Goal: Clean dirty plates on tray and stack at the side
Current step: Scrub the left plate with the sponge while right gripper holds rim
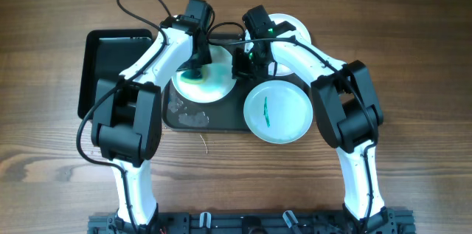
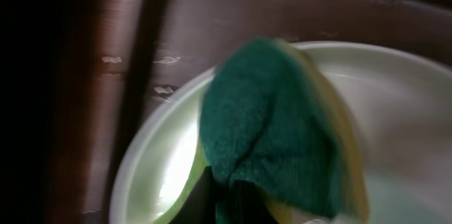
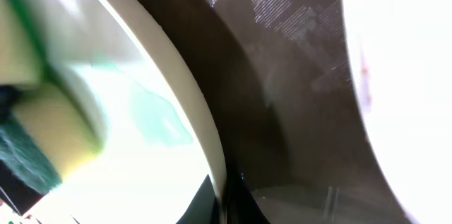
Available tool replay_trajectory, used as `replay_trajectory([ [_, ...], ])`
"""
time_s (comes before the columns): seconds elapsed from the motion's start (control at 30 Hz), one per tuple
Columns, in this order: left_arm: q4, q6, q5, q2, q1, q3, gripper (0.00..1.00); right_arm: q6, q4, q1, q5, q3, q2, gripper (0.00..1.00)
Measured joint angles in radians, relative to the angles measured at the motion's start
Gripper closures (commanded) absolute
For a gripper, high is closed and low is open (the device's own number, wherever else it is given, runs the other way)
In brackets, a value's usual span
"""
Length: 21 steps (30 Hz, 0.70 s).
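A white plate [image 1: 214,86] with a teal-green smear lies on the dark grey tray [image 1: 221,122]. My left gripper [image 1: 198,68] is shut on a green-and-yellow sponge [image 2: 272,132] and presses it onto this plate [image 2: 402,111]. My right gripper [image 1: 240,63] is shut on the plate's right rim [image 3: 206,132]; the sponge [image 3: 42,136] shows at the left of that view. A pale blue plate [image 1: 276,112] with a small green streak lies at the tray's right end. A third white plate [image 1: 286,24] lies at the back, partly hidden by my right arm.
A smaller glossy black tray [image 1: 110,60] stands left of the grey tray. The grey tray's surface [image 3: 282,104] is wet, with foam patches [image 1: 188,116] near its front left. Bare wooden table [image 1: 413,57] surrounds everything.
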Motion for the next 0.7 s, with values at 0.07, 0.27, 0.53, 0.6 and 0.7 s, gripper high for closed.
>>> replay_trajectory([
  [0.07,-0.036,-0.003,-0.064,0.0,0.0,0.001,0.96,0.0,0.002,0.0,-0.002,0.0,0.0,0.96],
  [0.27,-0.137,0.014,0.102,0.0,0.0,0.002,0.96,-0.008,0.0,0.006,-0.004,-0.001,0.0,0.96],
  [0.53,-0.061,0.138,0.563,0.0,0.003,0.002,0.96,-0.01,-0.002,0.005,-0.004,-0.001,0.0,0.96],
  [0.6,-0.019,0.147,0.583,0.0,0.002,0.002,0.96,-0.011,-0.002,0.005,-0.004,-0.001,0.0,0.96],
  [0.7,0.038,0.155,0.56,0.0,0.0,0.002,0.96,-0.011,-0.002,0.004,-0.004,-0.001,0.0,0.96],
])
